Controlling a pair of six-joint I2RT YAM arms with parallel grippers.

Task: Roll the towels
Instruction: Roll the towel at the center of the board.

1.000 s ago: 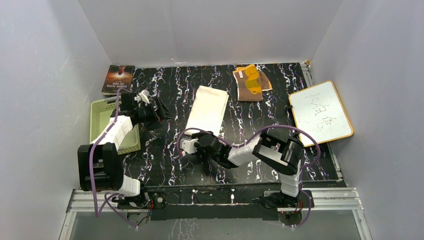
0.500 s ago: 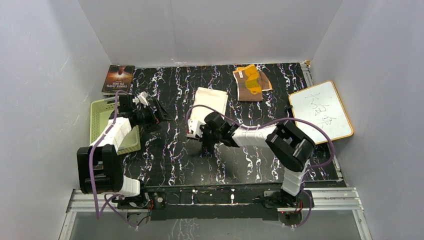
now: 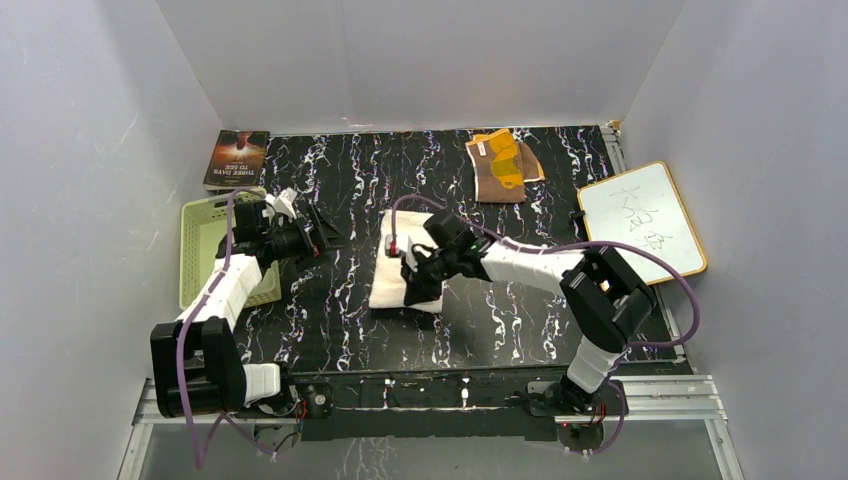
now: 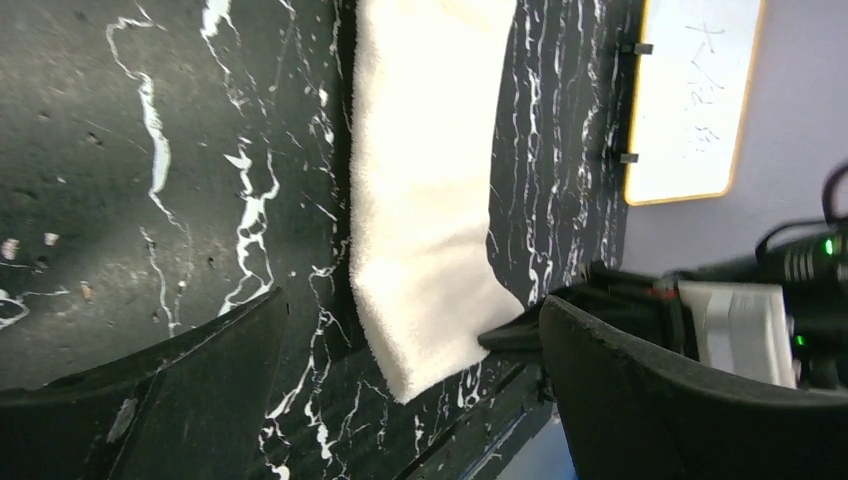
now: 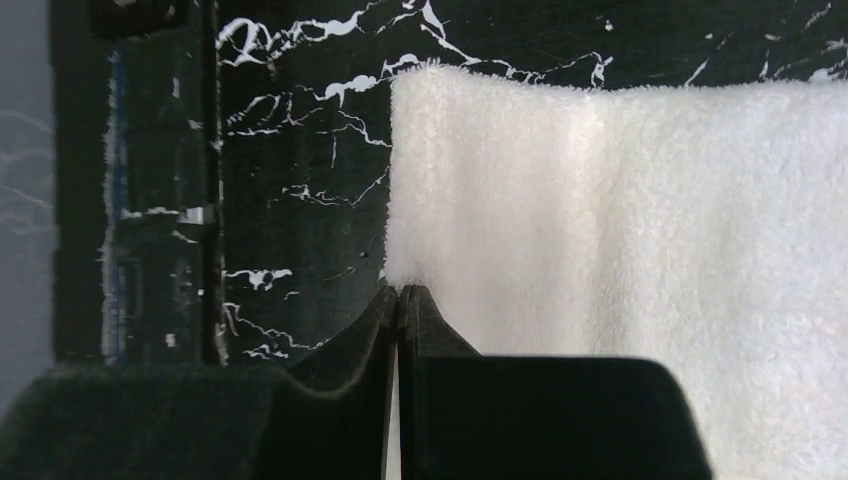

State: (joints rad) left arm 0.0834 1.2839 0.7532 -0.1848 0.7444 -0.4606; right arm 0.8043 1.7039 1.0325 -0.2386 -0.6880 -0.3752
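The cream-white towel lies on the black marbled table, just left of centre, its near end lifted. My right gripper reaches across it and is shut on its edge. In the right wrist view the closed right gripper pinches the rim of the white towel. The brown and yellow-orange towel lies folded at the back, untouched. My left gripper hovers open to the left of the white towel, holding nothing. Its wrist view looks along the white towel between the spread left gripper.
A wood-framed whiteboard lies at the right edge of the table. A green basket stands at the left under the left arm, with a book behind it. Grey walls close in three sides.
My right gripper closed on the white towel's edge, and the towel now lies closer to the near side of the table. The left gripper stayed open and barely moved.
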